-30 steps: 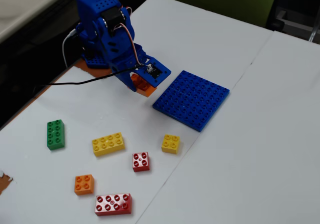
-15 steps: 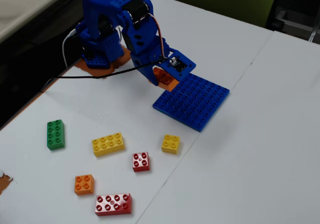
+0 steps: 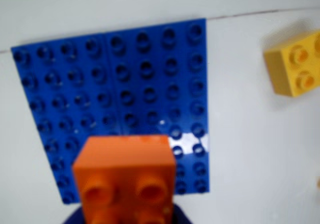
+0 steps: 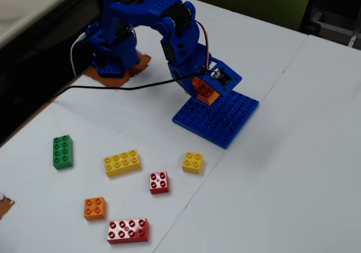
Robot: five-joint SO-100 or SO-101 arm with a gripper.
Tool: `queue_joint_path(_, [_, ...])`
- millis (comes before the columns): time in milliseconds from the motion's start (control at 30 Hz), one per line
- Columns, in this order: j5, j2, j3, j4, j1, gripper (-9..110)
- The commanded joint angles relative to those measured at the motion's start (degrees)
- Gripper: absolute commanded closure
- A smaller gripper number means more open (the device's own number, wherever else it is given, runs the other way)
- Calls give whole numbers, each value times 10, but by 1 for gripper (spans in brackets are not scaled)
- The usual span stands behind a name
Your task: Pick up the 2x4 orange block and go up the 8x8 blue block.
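Holding: blue two-finger gripper (image 4: 204, 91) is clamped on the orange rectangular plastic 2x4 brick (image 3: 127, 176)
Plate: big flat blue studded square plate (image 3: 125, 94) sits right under it and ahead, brick near the back edge
Risk: studs look misaligned, so the brick could land crooked or hang off the edge
Bystander: small yellow plastic brick (image 3: 295, 64) off to the right, well clear

**Hidden, cropped and blurred parts**

In the wrist view the 2x4 orange block (image 3: 125, 176) is cut off by the bottom edge, so only four studs are seen, and the jaws holding it are hidden. The yellow 2x2 brick (image 3: 295, 64) is clipped by the right edge and blurred. In the fixed view most of the orange block (image 4: 204, 89) is covered by the gripper (image 4: 210, 87), and the far-left corner of the 8x8 blue block (image 4: 217, 116) is covered by both.
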State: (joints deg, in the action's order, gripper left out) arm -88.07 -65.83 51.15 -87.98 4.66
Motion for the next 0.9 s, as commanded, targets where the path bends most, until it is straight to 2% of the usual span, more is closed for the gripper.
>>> queue_joint_path(0, [10,11,-57,-4,-12,102])
queue_joint_path(867, [23,91,-206,-65,-34,102])
